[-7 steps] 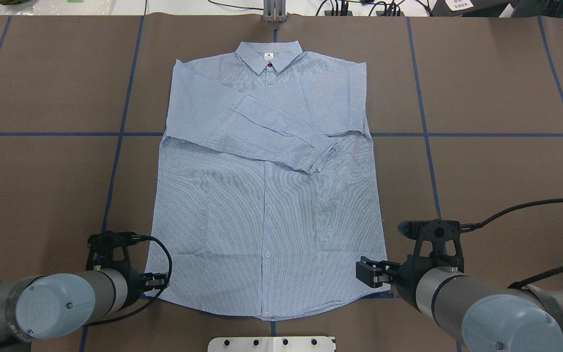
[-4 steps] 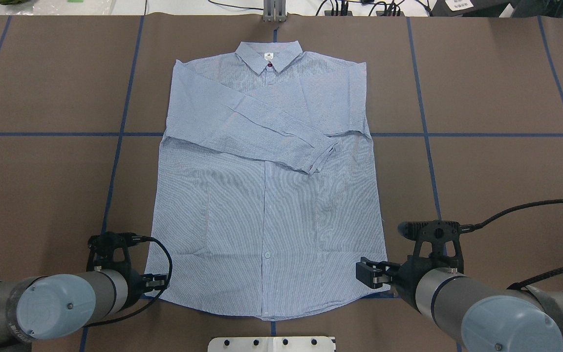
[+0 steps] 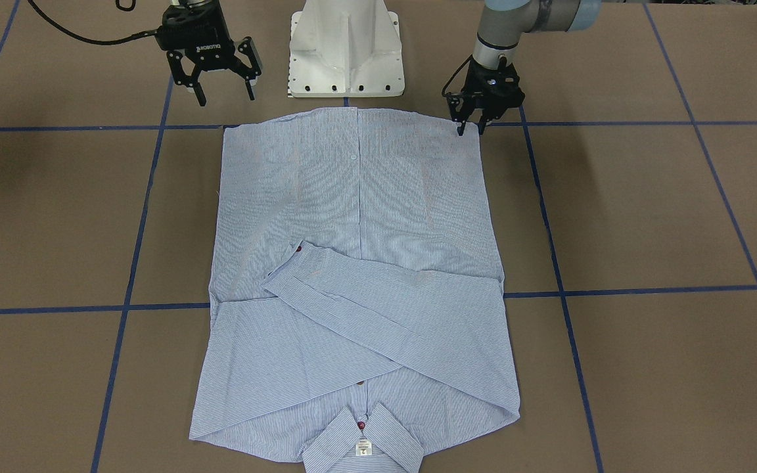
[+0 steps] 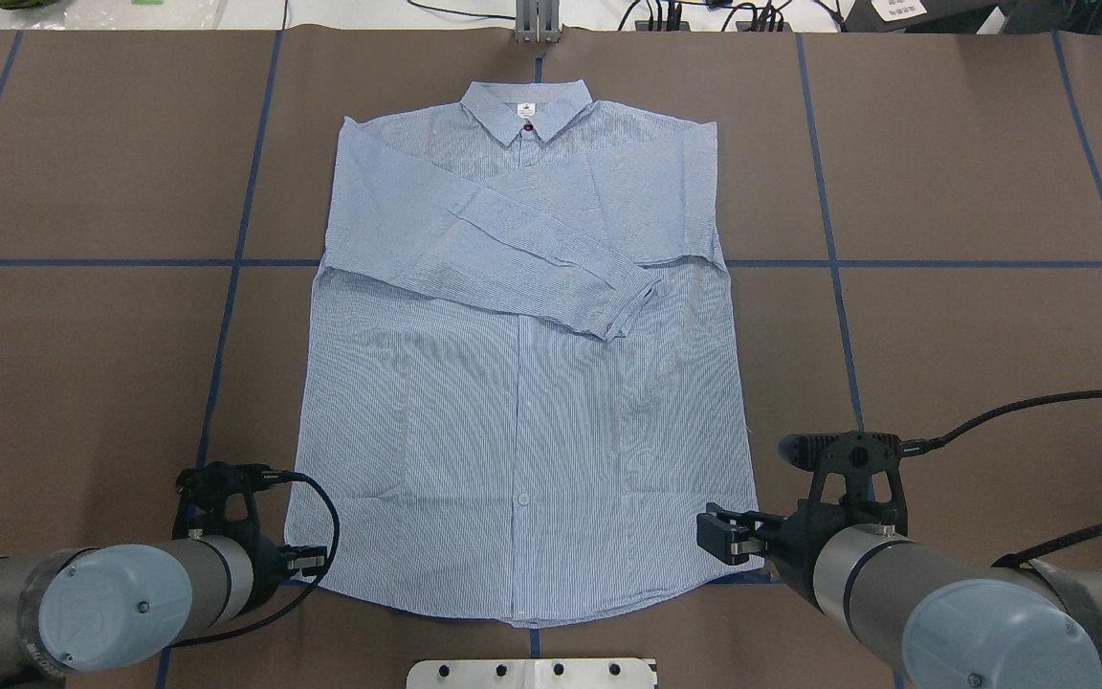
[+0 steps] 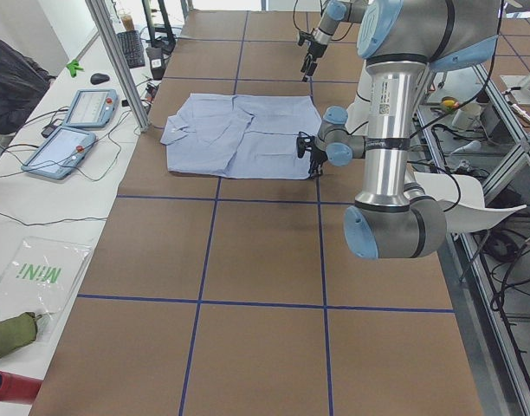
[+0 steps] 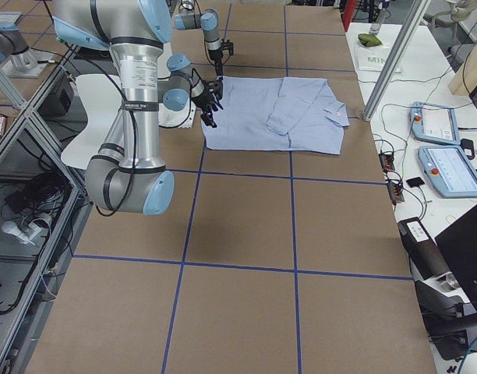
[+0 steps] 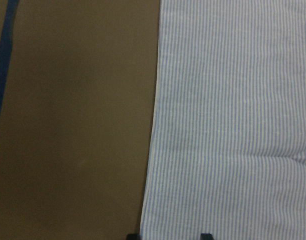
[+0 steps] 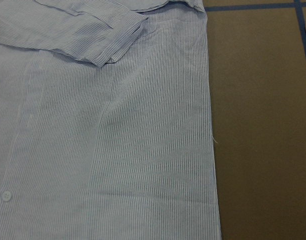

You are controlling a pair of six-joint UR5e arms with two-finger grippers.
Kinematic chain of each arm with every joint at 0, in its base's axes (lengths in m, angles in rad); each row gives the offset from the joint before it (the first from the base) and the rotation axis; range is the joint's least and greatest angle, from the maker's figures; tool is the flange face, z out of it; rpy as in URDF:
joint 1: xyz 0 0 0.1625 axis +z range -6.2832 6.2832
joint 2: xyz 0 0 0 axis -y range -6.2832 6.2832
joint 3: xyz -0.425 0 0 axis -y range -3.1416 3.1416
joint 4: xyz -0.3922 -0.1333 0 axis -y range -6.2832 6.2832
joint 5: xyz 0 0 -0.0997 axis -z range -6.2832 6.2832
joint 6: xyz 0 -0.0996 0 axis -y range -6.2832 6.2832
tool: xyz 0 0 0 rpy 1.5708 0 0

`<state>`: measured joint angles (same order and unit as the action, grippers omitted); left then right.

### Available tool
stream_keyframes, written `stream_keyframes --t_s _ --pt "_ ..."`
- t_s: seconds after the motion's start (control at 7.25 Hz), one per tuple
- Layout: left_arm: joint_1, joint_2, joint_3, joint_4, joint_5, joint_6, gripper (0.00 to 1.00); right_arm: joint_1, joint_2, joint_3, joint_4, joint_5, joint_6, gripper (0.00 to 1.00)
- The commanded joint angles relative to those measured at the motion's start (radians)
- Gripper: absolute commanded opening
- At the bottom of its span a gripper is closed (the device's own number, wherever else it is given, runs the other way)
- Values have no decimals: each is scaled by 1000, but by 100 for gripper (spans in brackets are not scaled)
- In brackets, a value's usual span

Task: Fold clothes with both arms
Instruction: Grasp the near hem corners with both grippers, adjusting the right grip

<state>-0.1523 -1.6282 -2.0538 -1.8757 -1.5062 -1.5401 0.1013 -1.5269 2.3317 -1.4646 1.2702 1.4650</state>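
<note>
The light blue striped shirt (image 4: 522,402) lies flat on the brown table, collar at the far side, both sleeves folded across the chest. It also shows in the front view (image 3: 352,197). My left gripper (image 4: 310,558) is open, low at the shirt's near left hem corner. In the front view (image 3: 470,129) its fingertips stand at that corner. In the left wrist view the shirt's side edge (image 7: 153,150) runs down between the two fingertips. My right gripper (image 3: 224,95) is open wide and empty, above the near right hem corner (image 4: 718,536).
The white pedestal base (image 3: 345,52) stands just behind the hem. Blue tape lines (image 4: 828,239) cross the brown table. A metal post (image 4: 537,19) stands beyond the collar. Teach pendants (image 5: 74,130) lie on the side bench past the table's far edge.
My left arm has shifted slightly toward the robot at the hem corner. The right arm and the shirt have not moved.
</note>
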Motion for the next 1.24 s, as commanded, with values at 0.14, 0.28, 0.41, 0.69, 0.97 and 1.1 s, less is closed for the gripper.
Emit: stream_keyframes --t_s 0.14,0.28,0.41,0.69,0.97,1.1 --pt "-1 1 -11 4 1 2 0 -18 -27 -15 12 3 9 100" --pt "-1 1 -11 4 1 2 0 -58 -38 -35 26 -24 87 100" --pt "-1 2 -11 4 3 2 0 -111 -42 -54 32 -108 116 99" --pt "-1 1 -11 4 3 2 0 -132 -50 -93 56 -149 175 88" --pt "-1 2 -11 4 3 2 0 -129 -51 -181 245 -162 166 81" --pt "-1 1 -11 4 3 2 0 -129 -58 -213 256 -190 163 79"
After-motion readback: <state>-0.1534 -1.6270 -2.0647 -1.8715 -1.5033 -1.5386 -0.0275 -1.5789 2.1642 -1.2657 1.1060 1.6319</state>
